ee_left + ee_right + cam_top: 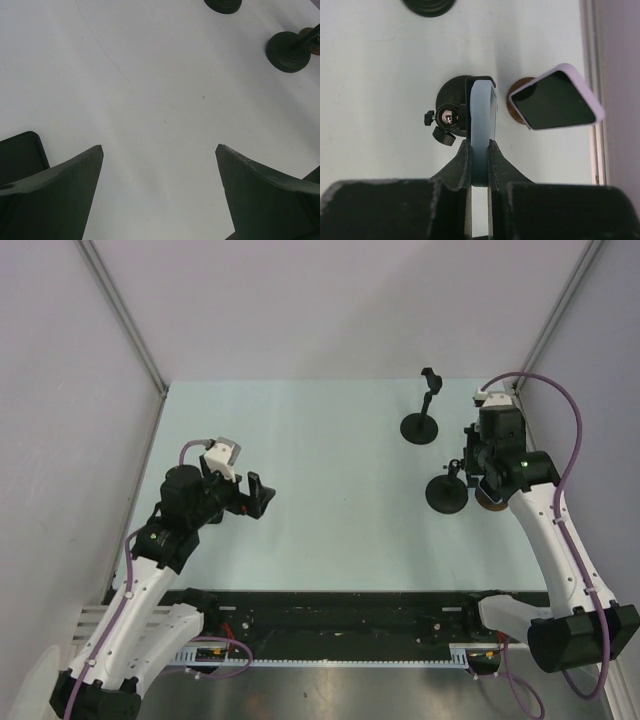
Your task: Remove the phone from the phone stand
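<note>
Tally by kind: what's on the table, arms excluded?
Phones: 2, a light-blue phone pinched in the right claw and a lilac-cased phone
Black round-based stands: 2
Brown round base: 1
Black flat object: 1
Total: 6

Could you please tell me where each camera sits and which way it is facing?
Top external: above and behind the arms, looking down at the table; both arms, the left tool and the right tool show.
Left wrist: on the left wrist, facing across the table toward the phone stand; its own open fingers fill the bottom corners.
Right wrist: looking straight down on the blue phone in the phone stand; its fingers pinch the phone.
Shared: all three show that stand's black base.
</note>
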`<move>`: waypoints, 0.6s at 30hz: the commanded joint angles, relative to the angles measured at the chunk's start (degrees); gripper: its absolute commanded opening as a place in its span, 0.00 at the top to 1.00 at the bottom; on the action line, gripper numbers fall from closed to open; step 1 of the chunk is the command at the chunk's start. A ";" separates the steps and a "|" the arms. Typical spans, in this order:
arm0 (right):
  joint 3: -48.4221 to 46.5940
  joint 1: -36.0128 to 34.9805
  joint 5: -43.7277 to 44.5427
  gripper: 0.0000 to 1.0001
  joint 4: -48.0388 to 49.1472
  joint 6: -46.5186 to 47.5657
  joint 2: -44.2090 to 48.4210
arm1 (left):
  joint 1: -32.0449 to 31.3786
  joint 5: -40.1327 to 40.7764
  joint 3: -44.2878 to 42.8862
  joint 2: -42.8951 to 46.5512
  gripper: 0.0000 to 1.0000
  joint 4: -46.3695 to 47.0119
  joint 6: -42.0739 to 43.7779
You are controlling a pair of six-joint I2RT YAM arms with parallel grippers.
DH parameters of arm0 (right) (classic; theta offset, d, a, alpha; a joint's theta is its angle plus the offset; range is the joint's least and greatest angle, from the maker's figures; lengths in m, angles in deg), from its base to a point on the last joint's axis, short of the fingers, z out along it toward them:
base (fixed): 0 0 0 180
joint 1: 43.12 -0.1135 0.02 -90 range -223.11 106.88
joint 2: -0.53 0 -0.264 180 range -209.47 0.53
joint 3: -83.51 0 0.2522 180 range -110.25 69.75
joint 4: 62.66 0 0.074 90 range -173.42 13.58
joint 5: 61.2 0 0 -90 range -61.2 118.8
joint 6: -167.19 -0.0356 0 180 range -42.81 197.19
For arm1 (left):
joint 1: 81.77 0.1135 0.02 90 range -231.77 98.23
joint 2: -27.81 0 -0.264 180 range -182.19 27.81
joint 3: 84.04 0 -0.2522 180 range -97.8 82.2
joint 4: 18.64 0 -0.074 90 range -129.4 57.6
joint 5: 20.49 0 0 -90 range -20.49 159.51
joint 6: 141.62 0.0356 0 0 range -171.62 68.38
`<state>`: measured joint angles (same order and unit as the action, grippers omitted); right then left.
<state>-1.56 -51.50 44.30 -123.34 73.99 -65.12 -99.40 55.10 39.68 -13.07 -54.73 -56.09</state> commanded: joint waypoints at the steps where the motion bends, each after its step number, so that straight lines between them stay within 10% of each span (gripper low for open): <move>1: -2.17 -7.24 -7.15 1.00 2.96 1.97 3.07 | -0.39 -2.55 0.16 -0.16 0.00 1.67 1.66; 18: -2.08 -32.91 -15.60 1.00 21.25 1.18 -1.49 | -4.25 -3.78 -0.54 -1.30 0.00 3.25 -2.80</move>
<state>-1.38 -79.63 28.39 -115.82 74.42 -65.71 -100.69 52.76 40.09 -14.21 -53.88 -56.24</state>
